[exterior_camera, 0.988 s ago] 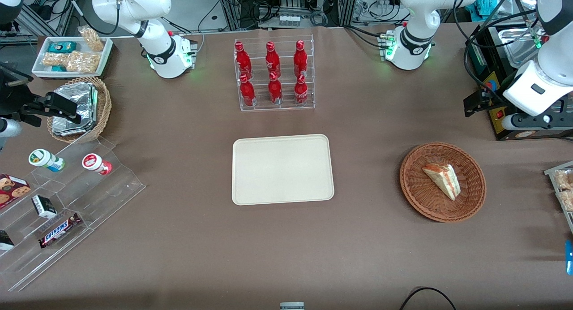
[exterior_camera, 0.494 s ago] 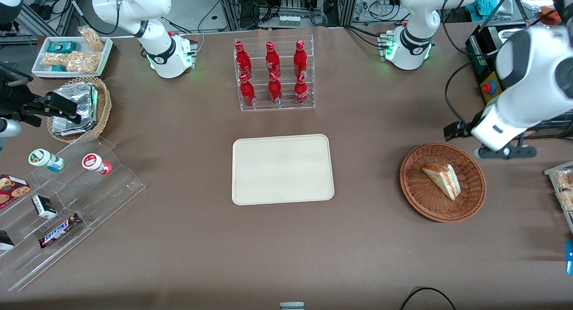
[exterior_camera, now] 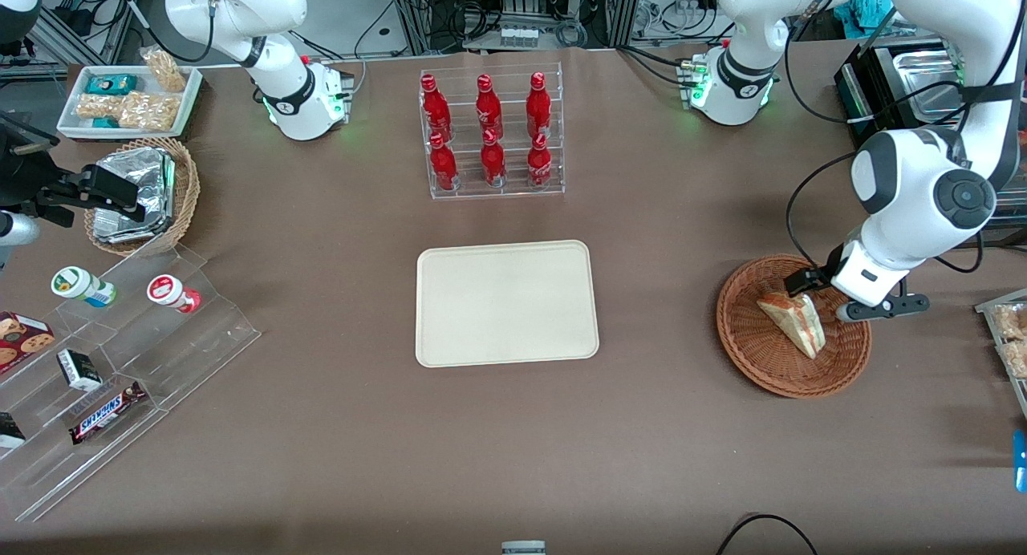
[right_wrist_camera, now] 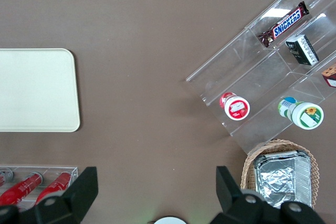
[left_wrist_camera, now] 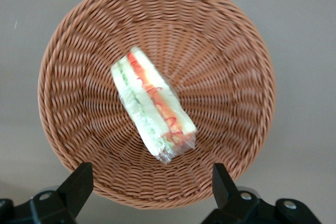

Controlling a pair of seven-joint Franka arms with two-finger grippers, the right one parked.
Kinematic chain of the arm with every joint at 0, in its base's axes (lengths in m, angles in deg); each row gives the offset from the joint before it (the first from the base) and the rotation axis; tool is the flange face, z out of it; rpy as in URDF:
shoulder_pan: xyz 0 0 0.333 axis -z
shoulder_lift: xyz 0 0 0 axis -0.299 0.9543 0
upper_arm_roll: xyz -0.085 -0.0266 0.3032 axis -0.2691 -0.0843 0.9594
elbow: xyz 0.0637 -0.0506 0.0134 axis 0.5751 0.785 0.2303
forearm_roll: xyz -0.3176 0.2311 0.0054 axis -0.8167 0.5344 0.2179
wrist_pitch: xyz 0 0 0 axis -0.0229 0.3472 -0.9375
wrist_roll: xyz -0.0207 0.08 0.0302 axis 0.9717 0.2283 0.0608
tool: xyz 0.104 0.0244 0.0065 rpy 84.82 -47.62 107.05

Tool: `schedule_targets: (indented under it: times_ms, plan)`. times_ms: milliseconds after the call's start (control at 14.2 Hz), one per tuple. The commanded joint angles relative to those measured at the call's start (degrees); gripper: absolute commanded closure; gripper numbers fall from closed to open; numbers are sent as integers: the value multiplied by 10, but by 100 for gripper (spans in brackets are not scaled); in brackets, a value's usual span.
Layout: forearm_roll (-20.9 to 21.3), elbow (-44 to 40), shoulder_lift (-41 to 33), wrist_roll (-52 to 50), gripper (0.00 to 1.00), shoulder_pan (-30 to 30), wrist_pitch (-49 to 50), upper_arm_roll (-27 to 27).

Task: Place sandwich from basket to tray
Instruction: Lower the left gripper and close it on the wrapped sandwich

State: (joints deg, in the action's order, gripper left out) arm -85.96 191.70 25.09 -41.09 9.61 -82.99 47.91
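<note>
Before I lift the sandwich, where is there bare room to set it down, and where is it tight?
The tray is bare. So is the table between it and the basket, the carry path. It is crowded toward the parked arm's end: the acrylic steps with snacks. The bottle rack stands farther from the camera than the tray. The gripper, open, hangs above the sandwich.

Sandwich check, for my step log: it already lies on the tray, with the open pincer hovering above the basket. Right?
Not quite. The sandwich lies in the basket, as the left wrist view shows; the tray holds nothing. The open pincer does hover above the basket.
</note>
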Motion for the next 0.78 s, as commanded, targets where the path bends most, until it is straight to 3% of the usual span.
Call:
schedule_targets:
  times_ms: [0,282,565,635,706]
  plan:
    - [3,-1,3,-147,0,-2,-13,-6]
    - [3,-1,34,-293,0,-2,-64,-6]
    - [6,-1,78,-305,0,-2,-94,-5]
    - [7,-1,91,-306,16,-2,-109,-5]
    - [7,-1,98,-306,49,-2,-117,-5]
